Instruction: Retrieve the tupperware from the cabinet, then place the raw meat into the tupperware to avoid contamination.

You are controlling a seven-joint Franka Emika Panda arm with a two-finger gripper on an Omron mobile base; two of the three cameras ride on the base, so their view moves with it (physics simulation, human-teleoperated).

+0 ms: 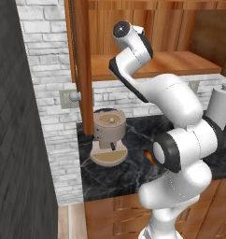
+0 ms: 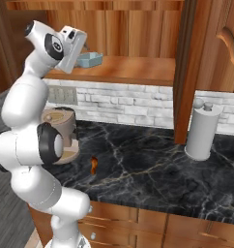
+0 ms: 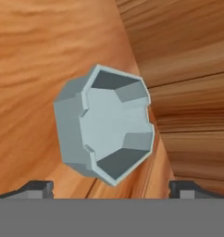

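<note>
The tupperware [image 2: 90,59], a small pale blue tub, lies on the plank shelf of the open cabinet [image 2: 138,72]. In the hand view the tupperware [image 3: 109,125] appears close ahead with its hollow facing the camera. My gripper [image 3: 111,190] is open, its dark fingertips [image 3: 37,189] standing wide on either side, just short of the tub and apart from it. From the right base view the gripper [image 2: 80,54] is up at the shelf, right beside the tub. The raw meat [image 2: 94,164], a tiny orange-brown piece, lies on the dark counter below; in the left base view the raw meat [image 1: 146,154] peeks out beside my arm.
A beige coffee machine [image 2: 61,131] stands on the black marble counter [image 2: 148,164] under the shelf's left end. A white paper towel roll [image 2: 202,131] stands at the right. The cabinet's open wooden doors hang down at either side of the shelf, above the counter.
</note>
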